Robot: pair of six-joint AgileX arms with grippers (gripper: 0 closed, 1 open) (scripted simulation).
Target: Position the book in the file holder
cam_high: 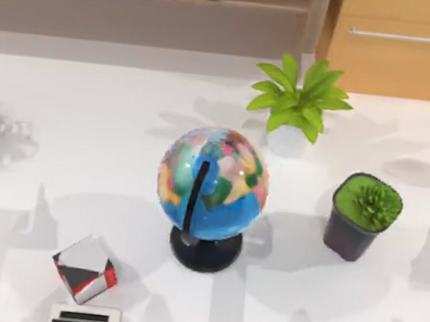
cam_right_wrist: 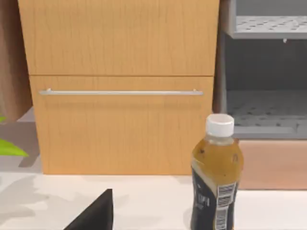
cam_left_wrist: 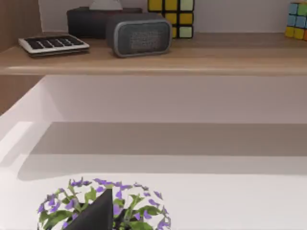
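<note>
The globe [cam_high: 212,185] dominates mid-frame; I can't tell either gripper's opening, and I'd locate book and holder first.

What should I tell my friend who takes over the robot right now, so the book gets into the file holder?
Left gripper: low over the purple-flowered plant at the table's left edge, facing the shelf.
Right gripper: above the table by the capped bottle, facing the drawer front.
Job's things: I can't place the book or file holder. The globe stands mid-table.
Done: nothing I can confirm.
Left: find the book, grasp it, stand it in the holder.
</note>
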